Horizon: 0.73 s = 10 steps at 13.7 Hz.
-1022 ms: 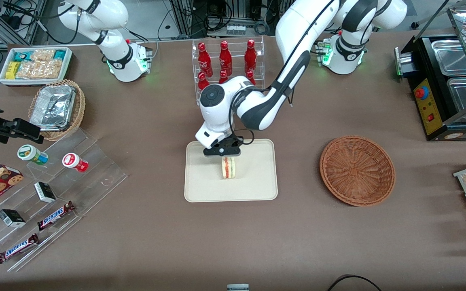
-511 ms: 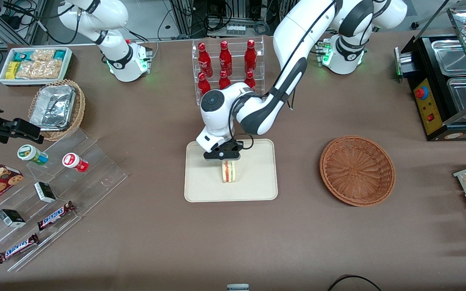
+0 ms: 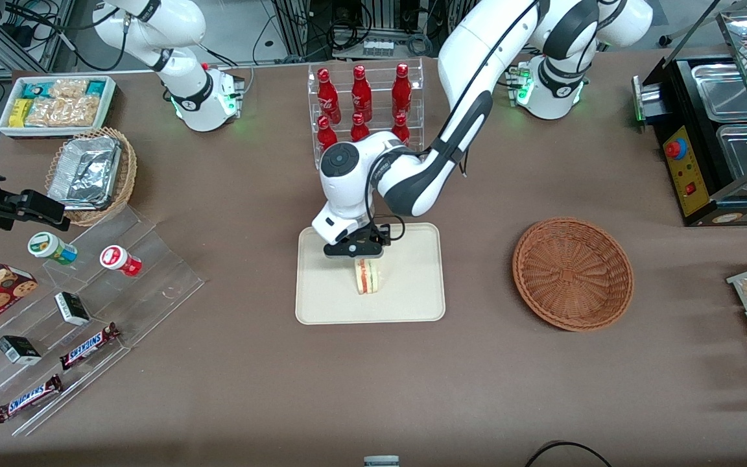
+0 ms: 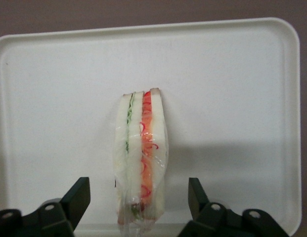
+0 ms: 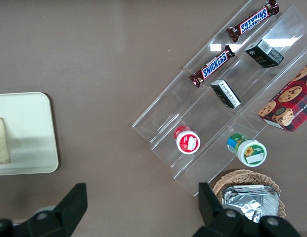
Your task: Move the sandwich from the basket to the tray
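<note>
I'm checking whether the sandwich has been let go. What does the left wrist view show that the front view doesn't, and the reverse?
Only the left wrist view shows the gripper open, its fingers apart from the sandwich, which stands on edge. Only the front view shows the basket holding nothing, toward the working arm's end of the table. Both show the sandwich on the tray.
</note>
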Available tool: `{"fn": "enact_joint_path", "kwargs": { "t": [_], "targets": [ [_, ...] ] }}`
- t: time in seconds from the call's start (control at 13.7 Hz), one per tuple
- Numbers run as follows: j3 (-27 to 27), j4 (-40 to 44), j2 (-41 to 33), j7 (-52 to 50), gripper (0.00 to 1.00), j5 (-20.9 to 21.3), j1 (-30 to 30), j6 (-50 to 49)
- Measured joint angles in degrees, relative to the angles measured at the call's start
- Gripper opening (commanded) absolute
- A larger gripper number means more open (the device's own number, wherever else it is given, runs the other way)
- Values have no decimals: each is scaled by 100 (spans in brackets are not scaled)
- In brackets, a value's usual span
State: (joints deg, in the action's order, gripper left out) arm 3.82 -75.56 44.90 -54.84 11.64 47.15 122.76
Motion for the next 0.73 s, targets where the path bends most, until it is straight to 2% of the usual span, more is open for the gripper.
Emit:
{"fn": "enact_joint_path", "kwargs": {
  "t": [0.29, 0.73],
  "targets": [
    [-133, 137, -808, -350, 99, -9, -14, -1000],
    [-918, 125, -1753, -805, 99, -150, -37, -1947]
  ]
}}
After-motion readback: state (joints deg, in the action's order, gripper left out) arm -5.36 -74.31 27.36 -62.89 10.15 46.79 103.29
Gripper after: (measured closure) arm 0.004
